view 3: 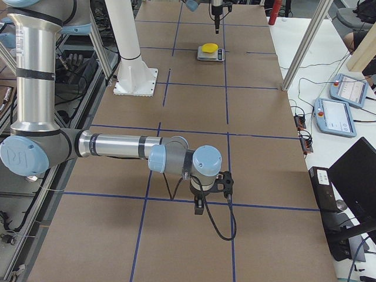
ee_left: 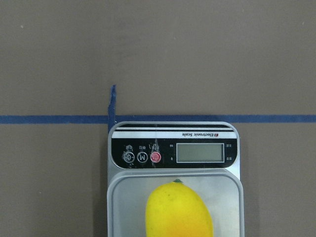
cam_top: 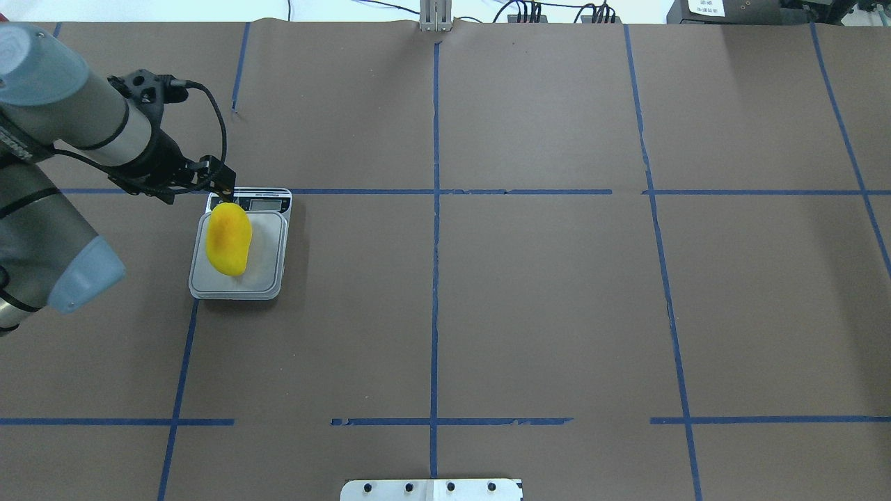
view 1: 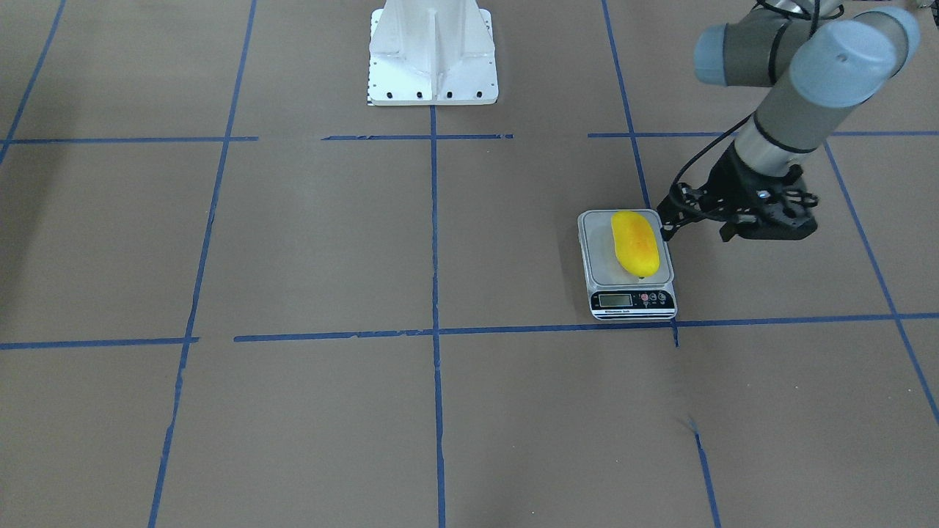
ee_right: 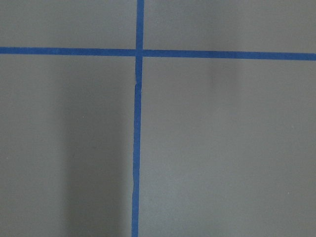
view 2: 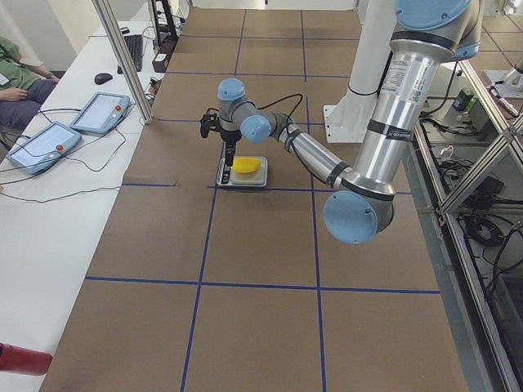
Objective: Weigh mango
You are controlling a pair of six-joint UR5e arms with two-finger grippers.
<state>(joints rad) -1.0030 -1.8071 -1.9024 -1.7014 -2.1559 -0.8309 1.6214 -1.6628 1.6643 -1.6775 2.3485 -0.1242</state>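
Your brown paper-covered table (cam_top: 543, 292), gridded in blue tape (cam_top: 434, 278), fills the overhead view. The left arm (cam_top: 104, 132) reaches in from 9 o'clock. The right arm (view 3: 117, 145) shows only in the right-side view, stretched low over bare paper well apart from the work.

The scale (cam_top: 268, 278) sits at about 9 o'clock from the table's central tape cross, its control panel turned to 12 o'clock. The mango (cam_top: 228, 238) lies lengthwise on the platform, in the 9 o'clock half, with one tip pointing at the panel.

The left gripper (cam_top: 221, 186) hangs above the scale's 11 o'clock corner, gripping nothing, though how far its fingers are open is unclear. You cannot tell from these views how the right gripper (view 3: 200, 207) is set.

On the left wrist view, the display (ee_left: 200, 152) is too dim to read.
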